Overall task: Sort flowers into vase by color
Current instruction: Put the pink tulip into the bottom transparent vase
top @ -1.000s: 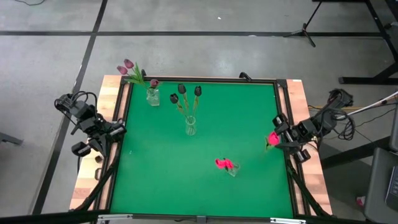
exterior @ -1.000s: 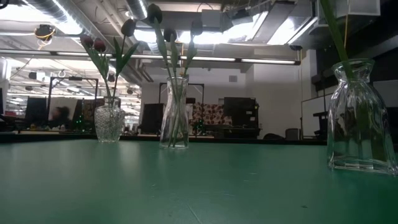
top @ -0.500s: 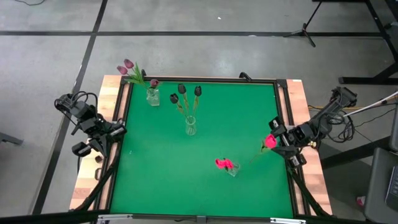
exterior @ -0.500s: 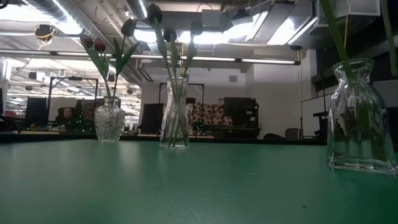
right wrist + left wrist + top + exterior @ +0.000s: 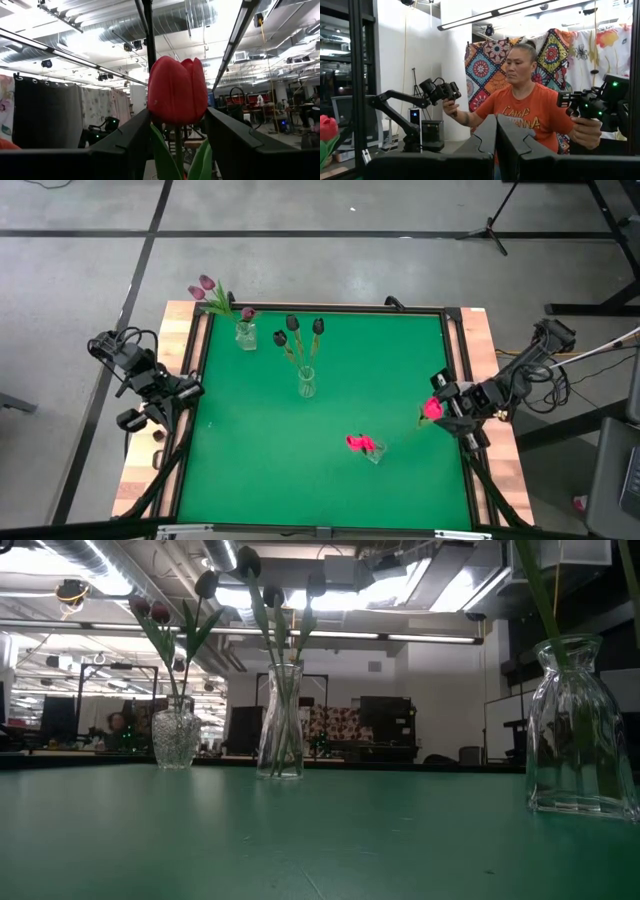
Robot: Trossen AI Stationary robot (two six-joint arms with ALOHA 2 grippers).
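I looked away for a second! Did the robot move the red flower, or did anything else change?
A little. The right gripper, holding the red tulip, slid slightly along the table's right edge, toward the near side. The tulip stayed in its grip. The left gripper, shut, and the three vases with their flowers did not move.

Green table (image 5: 250,840) w/ three glass vases: round vase (image 5: 175,738) far left holding dark tulips (image 5: 150,610); tall vase (image 5: 281,721) centre w/ near-black tulips (image 5: 248,562); large vase (image 5: 583,727) right, pink-red blooms visible.
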